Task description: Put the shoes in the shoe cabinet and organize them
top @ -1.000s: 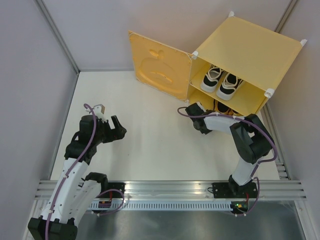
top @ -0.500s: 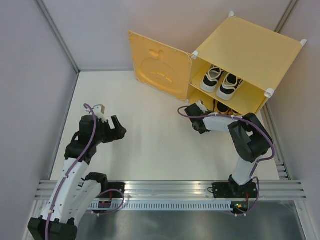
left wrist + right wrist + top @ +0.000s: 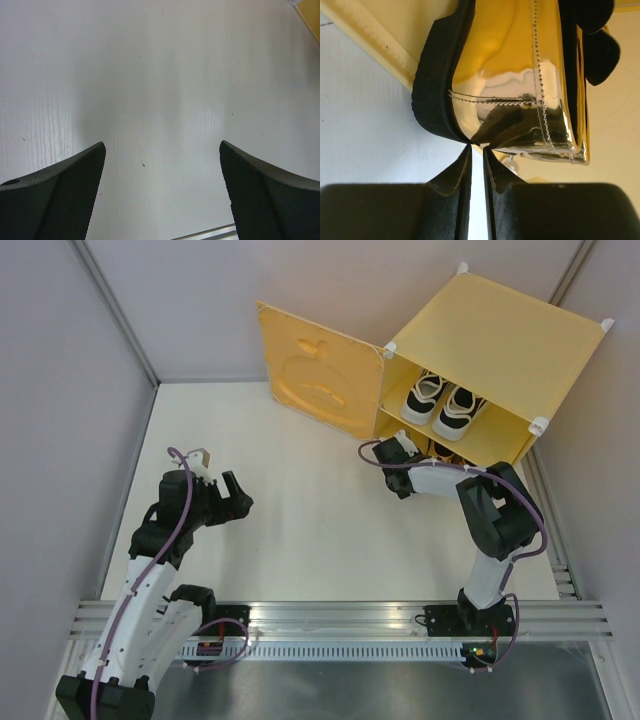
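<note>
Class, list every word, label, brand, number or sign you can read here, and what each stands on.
None can be read.
The door of the shoe cabinet bears only an embossed smiling face, no letters.
The white sneakers and the gold loafer show no legible brand.

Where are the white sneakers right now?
In the top view, far right: the white sneakers sit side by side in the shoe cabinet's upper compartment, beyond the right gripper at the lower one.

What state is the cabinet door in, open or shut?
Open: the door is swung out left of the shoe cabinet, and the white sneakers show on its upper shelf.
</note>
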Action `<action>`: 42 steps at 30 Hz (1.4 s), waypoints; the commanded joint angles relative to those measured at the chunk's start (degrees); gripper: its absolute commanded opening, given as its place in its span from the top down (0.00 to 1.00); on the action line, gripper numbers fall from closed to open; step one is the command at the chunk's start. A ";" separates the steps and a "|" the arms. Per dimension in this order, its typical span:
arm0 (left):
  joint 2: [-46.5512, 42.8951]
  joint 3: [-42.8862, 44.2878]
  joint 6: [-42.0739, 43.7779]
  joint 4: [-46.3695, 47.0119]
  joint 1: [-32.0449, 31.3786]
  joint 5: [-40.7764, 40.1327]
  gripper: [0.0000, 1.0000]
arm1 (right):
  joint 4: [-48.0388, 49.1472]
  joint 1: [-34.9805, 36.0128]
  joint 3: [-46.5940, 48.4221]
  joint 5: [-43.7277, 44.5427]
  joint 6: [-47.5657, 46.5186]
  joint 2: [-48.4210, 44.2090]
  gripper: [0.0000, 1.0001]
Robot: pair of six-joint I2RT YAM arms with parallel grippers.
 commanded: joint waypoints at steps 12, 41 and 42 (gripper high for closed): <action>-0.32 -0.11 0.09 0.85 0.03 0.66 0.03 | 6.54 -2.21 1.64 2.35 2.07 1.79 0.82; -0.33 -0.02 0.09 0.94 0.03 0.13 0.03 | 9.36 -4.06 2.78 -0.46 2.15 -1.01 0.82; -0.41 -0.02 0.09 0.94 0.03 0.05 0.03 | 9.27 -4.06 2.69 -0.72 2.76 -1.37 0.82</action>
